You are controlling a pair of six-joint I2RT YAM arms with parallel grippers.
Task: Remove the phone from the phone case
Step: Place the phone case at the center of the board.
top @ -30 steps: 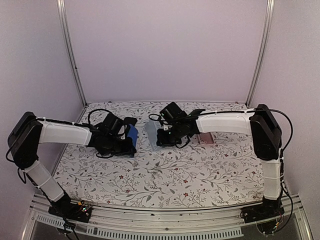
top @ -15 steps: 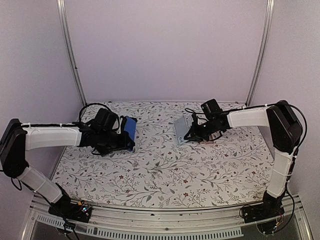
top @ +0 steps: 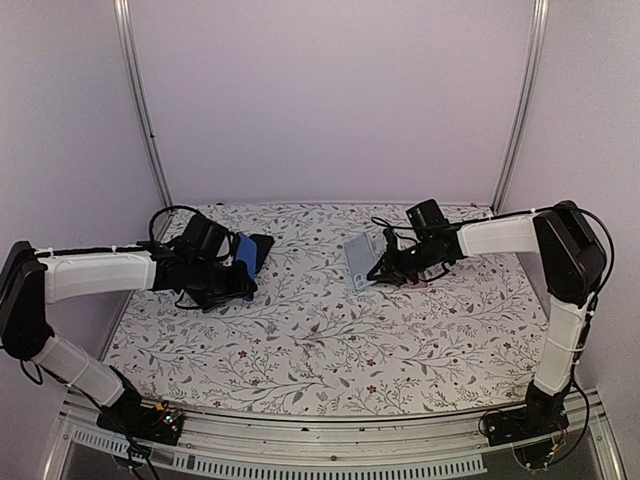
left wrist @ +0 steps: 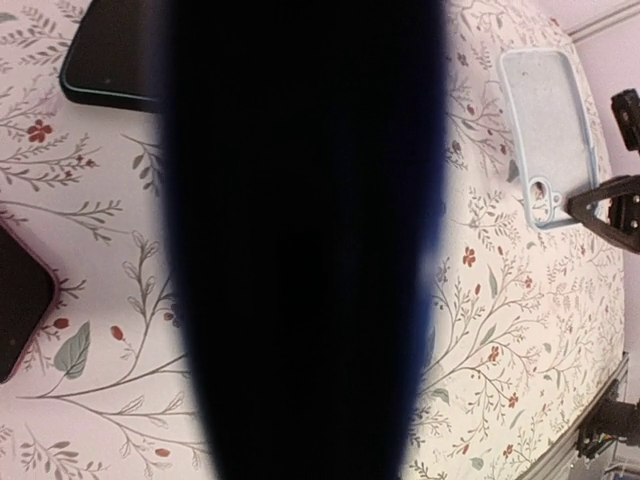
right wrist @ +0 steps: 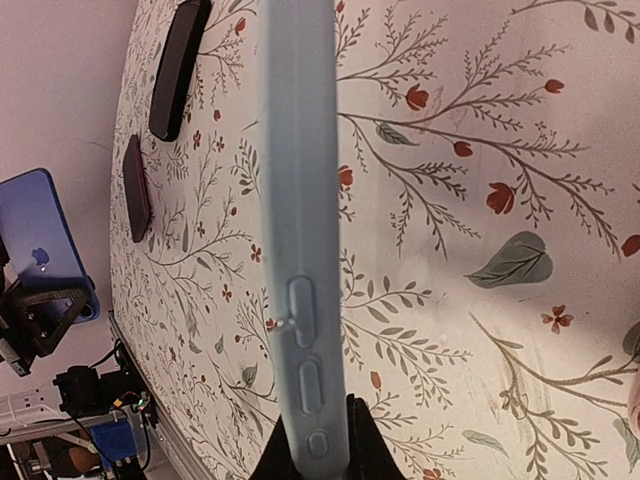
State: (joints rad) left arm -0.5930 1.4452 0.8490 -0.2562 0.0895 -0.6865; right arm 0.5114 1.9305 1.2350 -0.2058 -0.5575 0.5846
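Observation:
My left gripper (top: 228, 272) is shut on the blue phone (top: 243, 262) and holds it above the table at the left. In the left wrist view the phone (left wrist: 300, 240) is a dark blur across the middle and hides the fingers. My right gripper (top: 383, 270) is shut on the bottom end of the empty pale blue-grey case (top: 358, 262), held off the table at the right. In the right wrist view the case (right wrist: 300, 200) shows edge-on between the fingertips (right wrist: 372, 455), with the blue phone (right wrist: 40, 245) far off at the left. The case (left wrist: 545, 140) is empty.
The table has a floral cloth (top: 320, 340). A dark phone (left wrist: 105, 50) lies just beyond the left gripper and another dark device (left wrist: 20, 300) to its left; both show in the right wrist view (right wrist: 178, 65), (right wrist: 137, 188). A pink item (top: 415, 283) lies by the right gripper.
The two arms have pulled apart: the left went left with the blue phone, the right went right with the empty case. In the last half second the left kept moving and the right shifted only slightly.

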